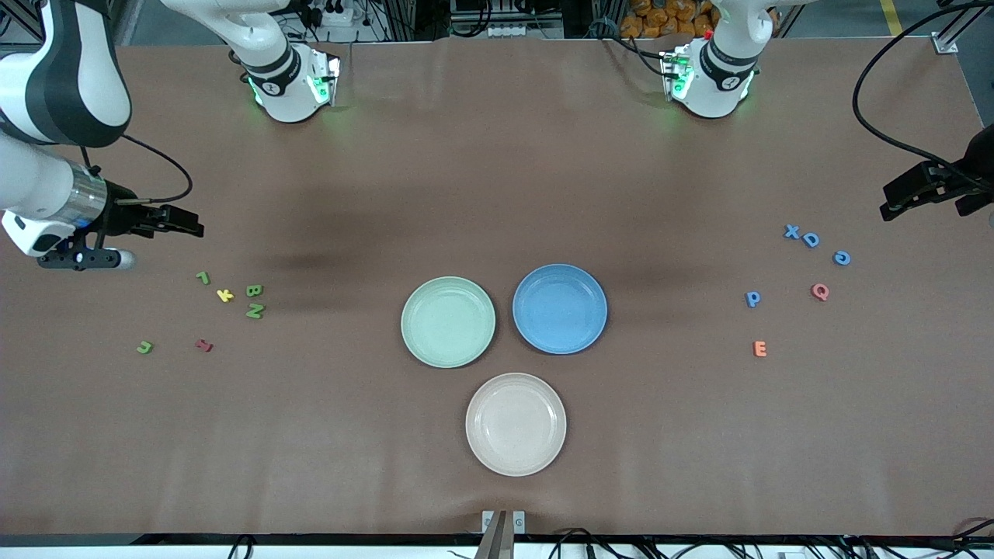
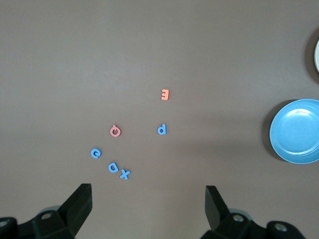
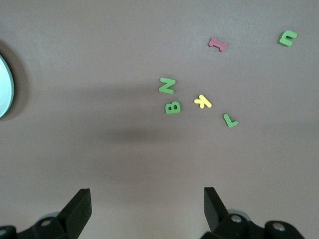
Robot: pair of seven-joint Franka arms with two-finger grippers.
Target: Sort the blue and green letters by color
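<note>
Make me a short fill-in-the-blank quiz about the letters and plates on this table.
1. The blue plate sits beside the ____ plate.
2. The yellow K lies among the ____ letters.
3. The number of plates on the table is ____.
4. The X touches the ____.

Missing words: green; green; three; D

Even overhead light, soft smeared shadows on table [image 1: 497, 194], sharp focus

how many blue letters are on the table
4, all toward the left arm's end: X beside D, G slightly nearer the front camera, P nearest. None seem hidden.
</note>
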